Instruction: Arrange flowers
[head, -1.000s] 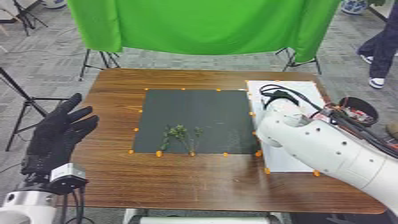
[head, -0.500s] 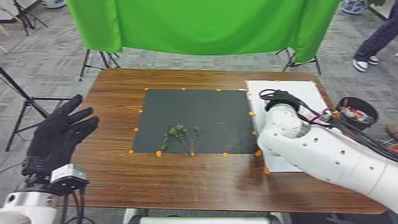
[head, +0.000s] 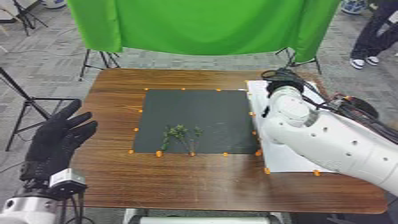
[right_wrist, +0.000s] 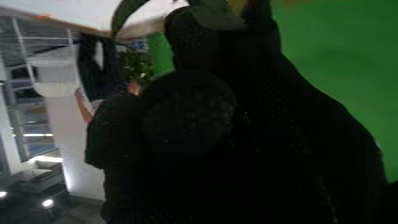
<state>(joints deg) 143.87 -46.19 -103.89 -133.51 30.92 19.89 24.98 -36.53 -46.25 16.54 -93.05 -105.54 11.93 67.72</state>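
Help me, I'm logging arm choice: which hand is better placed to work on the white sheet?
The right hand, I'd judge: it's at the far end of the white sheet, holding green leaves. The open left hand is off to the left of the dark mat.

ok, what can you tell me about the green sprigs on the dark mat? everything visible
The green sprigs are a small, loose, leafy cluster, natural-looking, with thin stems. They lie on the near part of the dark mat, left of its middle, leafy tops mostly away from the robot, stems running toward the mat's near edge. The left hand isn't touching them.
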